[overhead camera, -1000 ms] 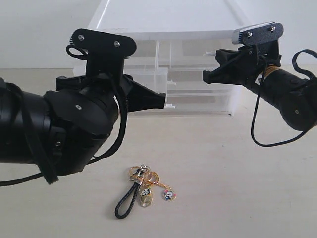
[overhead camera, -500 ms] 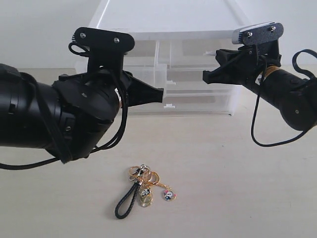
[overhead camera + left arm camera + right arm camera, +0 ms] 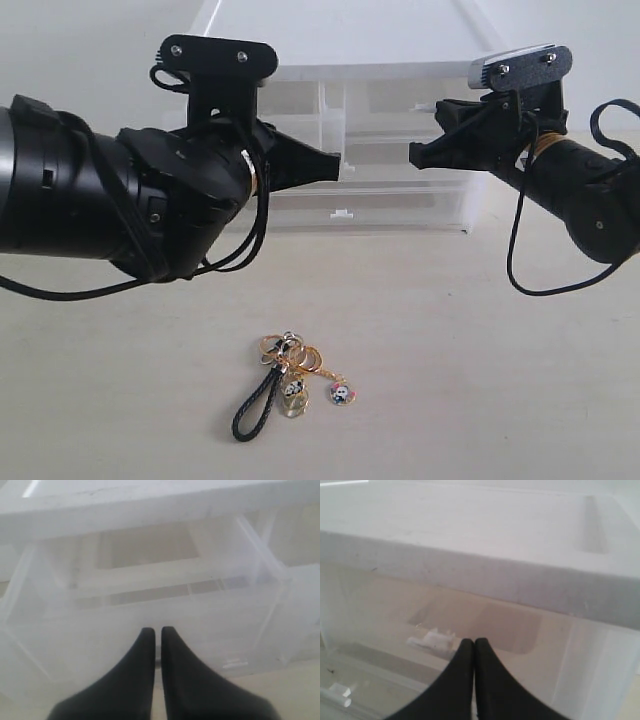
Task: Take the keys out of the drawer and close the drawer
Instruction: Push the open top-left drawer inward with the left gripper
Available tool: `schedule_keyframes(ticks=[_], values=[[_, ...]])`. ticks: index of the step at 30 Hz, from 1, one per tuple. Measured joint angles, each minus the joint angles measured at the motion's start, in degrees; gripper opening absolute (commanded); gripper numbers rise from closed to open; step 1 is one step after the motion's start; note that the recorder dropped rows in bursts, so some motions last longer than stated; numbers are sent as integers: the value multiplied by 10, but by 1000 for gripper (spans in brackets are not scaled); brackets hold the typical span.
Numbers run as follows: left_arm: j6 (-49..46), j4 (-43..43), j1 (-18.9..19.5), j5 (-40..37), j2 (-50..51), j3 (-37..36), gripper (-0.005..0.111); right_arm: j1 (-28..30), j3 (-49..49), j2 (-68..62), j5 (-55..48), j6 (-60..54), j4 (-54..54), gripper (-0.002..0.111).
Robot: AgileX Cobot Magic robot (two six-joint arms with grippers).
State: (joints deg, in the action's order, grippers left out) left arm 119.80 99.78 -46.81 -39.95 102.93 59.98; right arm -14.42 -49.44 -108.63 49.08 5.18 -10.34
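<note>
Left gripper (image 3: 335,165), fingers pressed together, tips at the drawer (image 3: 296,112) front.
Keys (image 3: 290,385) lie on open bench (image 3: 480,380), well apart from the drawer unit (image 3: 400,200); right gripper (image 3: 415,155), also closed, hovers near the unit's right half.

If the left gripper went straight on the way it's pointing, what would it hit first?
Probably the front wall of the small translucent white plastic drawer: the left gripper, fingers closed, aims straight at it in the wrist view. How near it is cannot be told.
</note>
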Motion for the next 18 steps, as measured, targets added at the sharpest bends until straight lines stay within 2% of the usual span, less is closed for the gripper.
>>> schedule_keyframes(ticks=[11, 18], values=[[-8, 3, 3, 5, 28, 31, 4, 0, 0, 0, -1, 0, -1, 0], [-14, 6, 33, 11, 29, 36, 4, 0, 0, 0, -1, 0, -1, 0]])
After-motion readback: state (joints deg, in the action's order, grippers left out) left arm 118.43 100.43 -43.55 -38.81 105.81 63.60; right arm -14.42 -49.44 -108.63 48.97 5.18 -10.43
